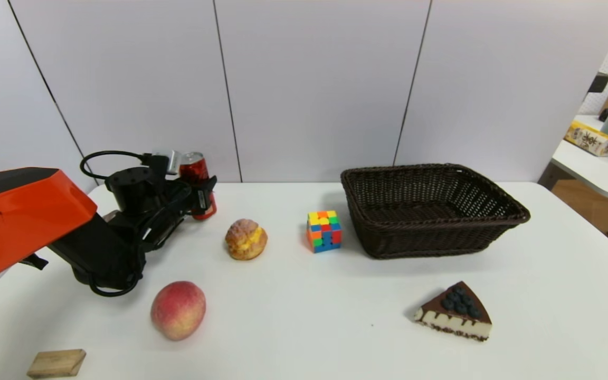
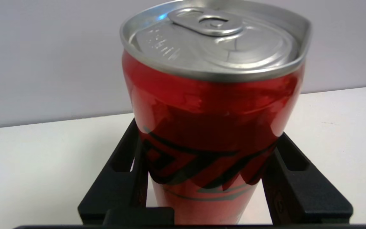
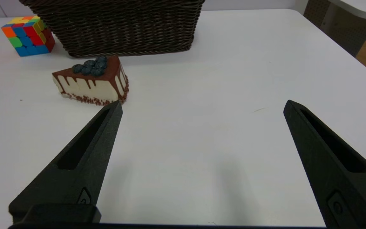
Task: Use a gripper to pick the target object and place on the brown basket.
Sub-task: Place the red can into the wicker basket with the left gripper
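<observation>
The red drink can [image 1: 197, 174] with a silver top stands upright at the back left of the white table, near the wall. My left gripper [image 1: 202, 194] reaches in from the left and is shut on it. In the left wrist view the can [image 2: 213, 105] fills the frame, and both black fingers [image 2: 129, 159] of the left gripper [image 2: 208, 140] press against its lower sides. The brown wicker basket [image 1: 430, 240] stands empty at the back right, far from the can. My right gripper [image 3: 202, 106] hovers open and empty over bare table, in front of the basket [image 3: 119, 28].
Between can and basket lie a cream puff [image 1: 246, 239] and a colourful cube [image 1: 324, 231]. A peach [image 1: 178, 310] and a wooden block [image 1: 57, 363] lie front left. A chocolate cake slice [image 1: 457, 312] lies front right. A second table [image 1: 599, 163] stands beyond the right edge.
</observation>
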`<action>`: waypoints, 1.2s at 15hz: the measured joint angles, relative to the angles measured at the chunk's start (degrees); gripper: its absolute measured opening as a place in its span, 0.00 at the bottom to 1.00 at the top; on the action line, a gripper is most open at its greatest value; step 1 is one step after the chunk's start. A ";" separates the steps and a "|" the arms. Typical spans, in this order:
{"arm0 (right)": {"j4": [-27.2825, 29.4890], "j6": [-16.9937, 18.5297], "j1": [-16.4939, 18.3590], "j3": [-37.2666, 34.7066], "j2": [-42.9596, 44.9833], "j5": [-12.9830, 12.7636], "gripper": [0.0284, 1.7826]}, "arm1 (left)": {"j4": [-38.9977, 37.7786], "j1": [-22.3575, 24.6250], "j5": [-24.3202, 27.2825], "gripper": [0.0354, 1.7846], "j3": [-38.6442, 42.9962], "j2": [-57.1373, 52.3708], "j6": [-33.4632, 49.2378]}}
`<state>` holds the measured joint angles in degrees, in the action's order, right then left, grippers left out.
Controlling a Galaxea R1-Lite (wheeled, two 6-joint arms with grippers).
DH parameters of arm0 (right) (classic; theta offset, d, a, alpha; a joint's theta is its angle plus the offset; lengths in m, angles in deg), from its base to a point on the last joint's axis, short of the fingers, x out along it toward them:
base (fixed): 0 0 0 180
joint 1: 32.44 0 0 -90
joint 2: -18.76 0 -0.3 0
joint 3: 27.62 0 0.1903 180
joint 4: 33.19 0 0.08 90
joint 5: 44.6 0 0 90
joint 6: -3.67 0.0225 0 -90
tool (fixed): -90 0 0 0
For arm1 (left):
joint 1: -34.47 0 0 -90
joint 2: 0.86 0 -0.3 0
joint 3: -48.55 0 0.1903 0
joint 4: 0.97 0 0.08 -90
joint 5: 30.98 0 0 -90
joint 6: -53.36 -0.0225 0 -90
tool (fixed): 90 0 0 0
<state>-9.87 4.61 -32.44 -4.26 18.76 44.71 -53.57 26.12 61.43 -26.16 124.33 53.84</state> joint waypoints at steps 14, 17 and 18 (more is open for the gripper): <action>-0.02 0.02 0.00 0.00 0.00 -0.02 0.98 | 11.91 -6.41 3.89 0.54 -11.30 -5.81 -3.10; -0.02 0.02 0.00 0.00 0.00 -0.02 0.98 | 19.26 -9.75 6.46 0.54 -17.73 -7.13 -3.23; 0.00 0.02 0.00 0.00 0.00 -0.02 0.98 | 21.20 -11.08 7.03 0.54 -19.87 -7.33 -3.38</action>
<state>-9.87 4.63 -32.44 -4.26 18.76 44.69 -32.37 15.03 68.47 -46.03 117.00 50.47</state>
